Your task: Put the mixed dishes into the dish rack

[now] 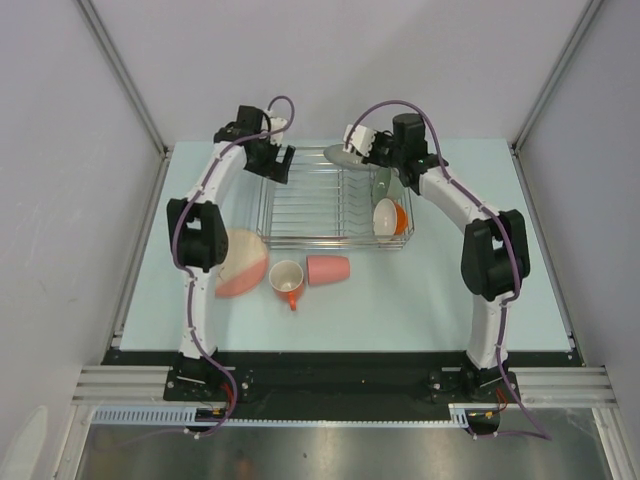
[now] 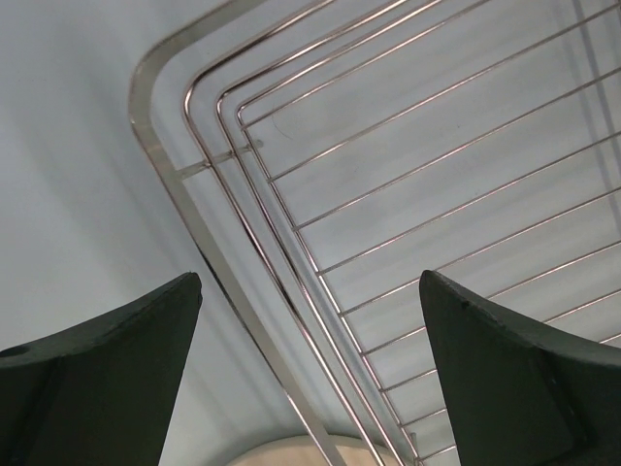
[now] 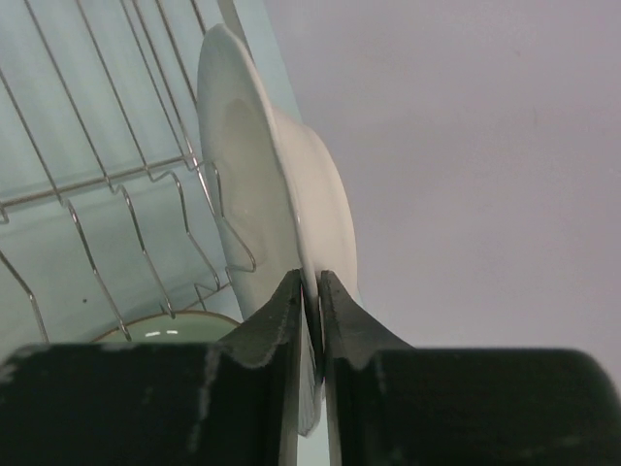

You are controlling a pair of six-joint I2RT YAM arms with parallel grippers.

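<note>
The dish rack point(image 1: 320, 205) is a silver wire basket at mid-table. My right gripper point(image 1: 362, 150) point(image 3: 310, 280) is at its back edge, shut on the rim of a white plate point(image 1: 343, 156) point(image 3: 257, 165) that stands on edge against the wire dividers. A pale green bowl point(image 1: 382, 181) point(image 3: 155, 330) and a small bowl, white inside point(image 1: 385, 217) and orange outside point(image 1: 401, 217), sit in the rack's right end. My left gripper point(image 1: 278, 163) point(image 2: 309, 280) hangs open over the rack's back left corner point(image 2: 184, 107), with nothing between its fingers.
In front of the rack on the table lie a whitish and pink plate stack point(image 1: 241, 262), an orange-handled white mug point(image 1: 287, 277) and a pink tumbler point(image 1: 327, 269) on its side. A cream plate edge point(image 2: 310, 451) shows below the left fingers.
</note>
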